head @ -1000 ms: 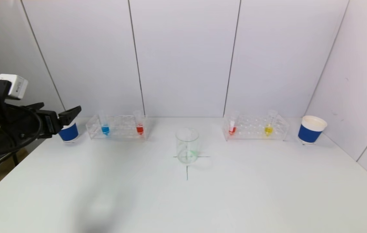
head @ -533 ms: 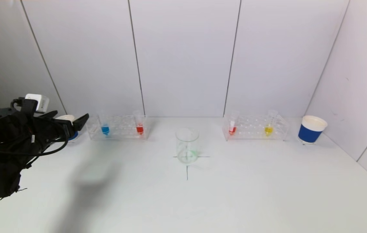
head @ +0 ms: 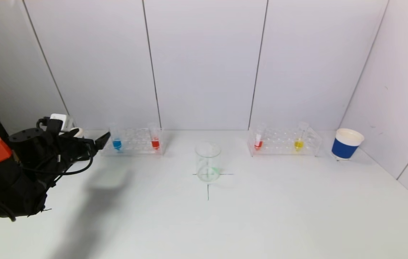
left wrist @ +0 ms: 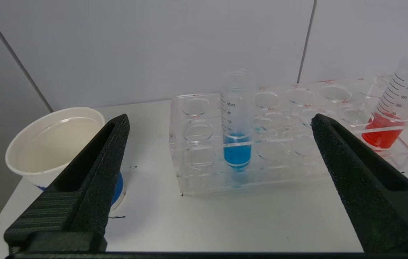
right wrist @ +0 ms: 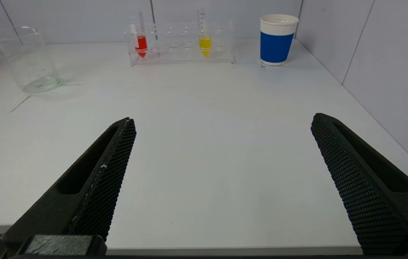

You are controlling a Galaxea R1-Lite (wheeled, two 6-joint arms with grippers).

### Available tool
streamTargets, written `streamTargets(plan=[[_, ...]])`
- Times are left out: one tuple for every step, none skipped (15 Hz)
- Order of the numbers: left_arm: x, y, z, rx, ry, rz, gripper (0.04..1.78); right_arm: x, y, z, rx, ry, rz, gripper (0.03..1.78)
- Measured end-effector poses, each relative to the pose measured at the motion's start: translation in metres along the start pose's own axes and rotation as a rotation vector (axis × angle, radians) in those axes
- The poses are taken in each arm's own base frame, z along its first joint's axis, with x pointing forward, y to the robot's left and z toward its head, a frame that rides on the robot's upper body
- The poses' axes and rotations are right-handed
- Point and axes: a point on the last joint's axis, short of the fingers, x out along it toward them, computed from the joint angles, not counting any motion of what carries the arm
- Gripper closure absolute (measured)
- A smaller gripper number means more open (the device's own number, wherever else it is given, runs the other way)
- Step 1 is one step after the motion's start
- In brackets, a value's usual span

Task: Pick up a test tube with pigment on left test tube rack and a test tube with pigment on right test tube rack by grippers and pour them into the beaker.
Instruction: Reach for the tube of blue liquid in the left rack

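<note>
The left gripper (left wrist: 218, 122) hangs low over the table (head: 204, 223) with its two black fingers (left wrist: 92, 172) spread as wide as I've seen them, holding nothing and touching nothing. Straight ahead of the gap between them stands the blue test tube (left wrist: 237, 122), upright in a front hole of the left test tube rack (left wrist: 297, 144), a little beyond the fingertips. Off past one finger, at the rack's far end, the red test tube (left wrist: 390, 111) leans slightly in its hole. Partly behind the other finger sits a white paper cup with a blue band (left wrist: 53, 144), just beside the rack's near end. From the head view, the left gripper (head: 101, 138) has its tips close to the end of the rack, level with the blue tube (head: 117, 143).

The right gripper (right wrist: 221, 122) sits back at the near edge of the table, fingers (right wrist: 99, 190) equally wide apart and empty. Well ahead of them stands the right test tube rack (right wrist: 182, 45), carrying a second red tube (right wrist: 141, 39) and a yellow tube (right wrist: 205, 39), both upright. A blue-banded cup (right wrist: 278, 39) stands just beyond that rack's end. The glass beaker (right wrist: 27, 59) stands far out to the side of one finger, on a cross marked on the table, between the two racks (head: 208, 162); only a faint greenish trace shows at its bottom.
</note>
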Motion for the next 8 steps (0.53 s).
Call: streamTargets(plan=[[0.004,-0.001,-0.002,0.000,0.000,-0.005,0.06,0.000,0.000,0.000,0.000,0.000,0.000,0.04],[0.007,-0.002,-0.004,0.000,-0.001,-0.009,0.06,0.000,0.000,0.000,0.000,0.000,0.000,0.04],[0.010,-0.003,-0.004,-0.001,-0.005,-0.014,0.06,0.000,0.000,0.000,0.000,0.000,0.000,0.04],[0.013,-0.005,-0.005,0.000,-0.009,-0.019,0.06,0.000,0.000,0.000,0.000,0.000,0.000,0.04],[0.017,-0.006,-0.005,0.002,-0.013,-0.022,0.06,0.000,0.000,0.000,0.000,0.000,0.000,0.04],[0.021,-0.006,-0.005,0.004,-0.019,-0.025,0.06,0.000,0.000,0.000,0.000,0.000,0.000,0.04],[0.024,-0.007,-0.005,0.006,-0.024,-0.025,0.06,0.000,0.000,0.000,0.000,0.000,0.000,0.04],[0.028,-0.006,-0.006,0.008,-0.028,-0.022,0.06,0.000,0.000,0.000,0.000,0.000,0.000,0.04]])
